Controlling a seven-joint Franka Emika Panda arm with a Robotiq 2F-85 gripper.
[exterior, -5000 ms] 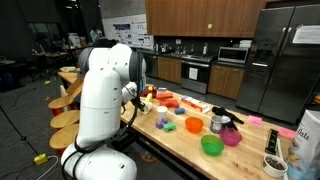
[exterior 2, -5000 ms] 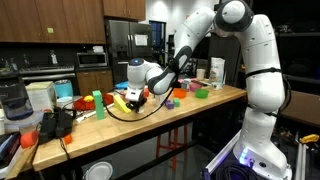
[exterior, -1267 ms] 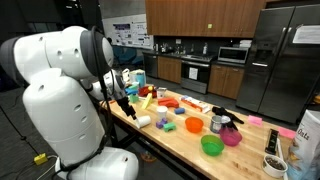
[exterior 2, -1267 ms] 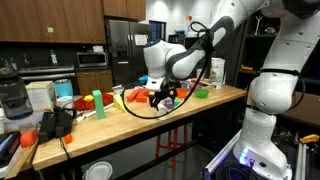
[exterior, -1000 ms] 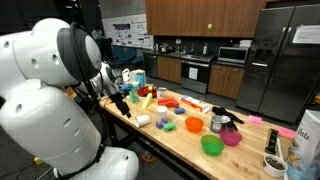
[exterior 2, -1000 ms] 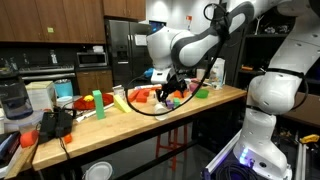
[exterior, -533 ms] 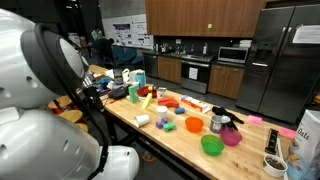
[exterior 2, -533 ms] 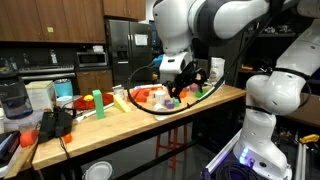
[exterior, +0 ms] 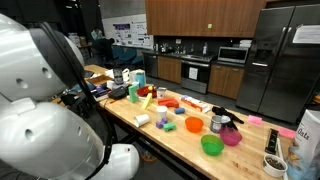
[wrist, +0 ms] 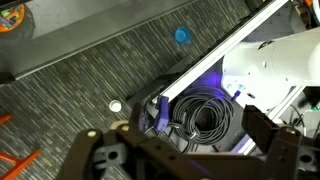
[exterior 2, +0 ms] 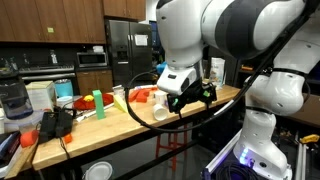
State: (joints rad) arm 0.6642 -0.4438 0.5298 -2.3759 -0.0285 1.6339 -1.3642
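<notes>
My gripper [exterior 2: 191, 97] hangs open in front of the wooden table's front edge [exterior 2: 110, 126], out over the floor, and holds nothing. In the wrist view the two dark fingers [wrist: 275, 140] stand wide apart around an empty gap, looking down at a coil of black cable [wrist: 200, 118] beside the robot's white base [wrist: 270, 65] on grey carpet [wrist: 90, 70]. My white arm fills the left of an exterior view [exterior: 40, 100] and hides the gripper there. The nearest table objects are the white cups.
The table carries a green bowl [exterior: 211, 145], pink bowl [exterior: 231, 137], metal cup [exterior: 216, 123], blue block [exterior: 193, 125], yellow block [exterior: 163, 122] and white block [exterior: 143, 120]. A green block [exterior 2: 97, 100] and blender [exterior 2: 12, 100] stand towards one end. On the carpet lie a blue disc [wrist: 181, 36] and a white disc [wrist: 116, 106].
The arm has swung away from above the table's objects, out past the front edge and higher. The gripper has opened and is empty.
</notes>
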